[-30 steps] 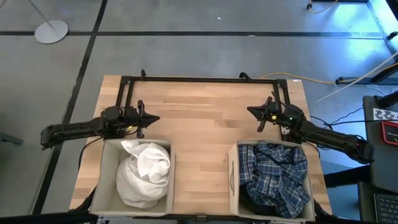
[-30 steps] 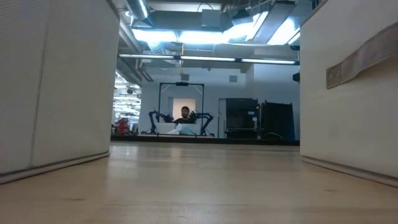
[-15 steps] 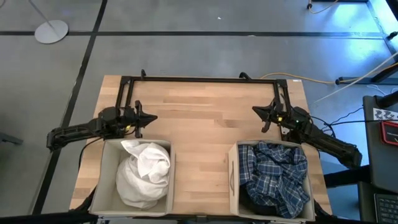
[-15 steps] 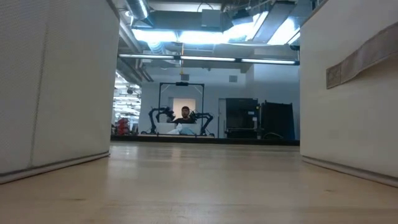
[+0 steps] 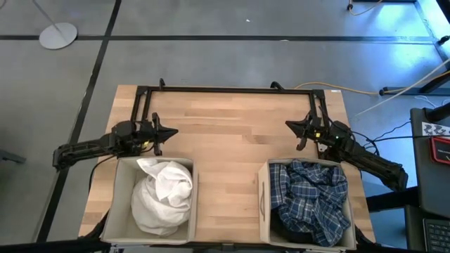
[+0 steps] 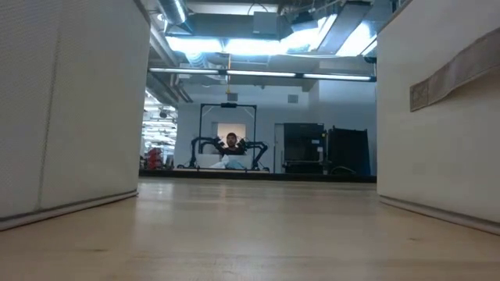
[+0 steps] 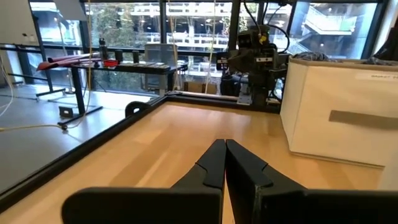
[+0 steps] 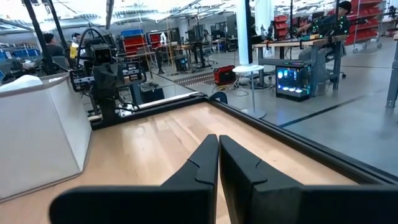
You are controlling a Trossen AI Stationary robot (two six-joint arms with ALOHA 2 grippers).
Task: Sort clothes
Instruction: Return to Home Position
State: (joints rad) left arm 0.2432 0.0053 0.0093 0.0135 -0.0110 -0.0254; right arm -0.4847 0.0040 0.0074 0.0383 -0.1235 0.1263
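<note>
A large white garment (image 5: pixel 163 197) lies bunched in the left beige box (image 5: pixel 119 204). The blue-and-white plaid shirt (image 5: pixel 309 200) fills the right beige box (image 5: pixel 262 204), on top of a dark garment (image 5: pixel 292 232). My left gripper (image 5: pixel 172 132) hovers just beyond the left box, shut, pointing level toward the table's middle; its fingers (image 7: pixel 224 149) hold nothing. My right gripper (image 5: pixel 290 126) hovers just beyond the right box, also shut and pointing level, with nothing between its fingers (image 8: pixel 217 143).
A black frame (image 5: pixel 225 89) runs along the table's far edge and partway down both sides. Bare wood (image 5: pixel 228 154) lies between the grippers and between the boxes. In the low view the box walls (image 6: pixel 70 101) (image 6: pixel 437 109) flank the table; a person (image 6: pixel 231 142) sits far behind.
My right arm has drawn back a little toward the table's right edge and folded lower. My left arm has settled slightly the same way on its side. Both grippers stay shut, and the clothes in the boxes have not moved.
</note>
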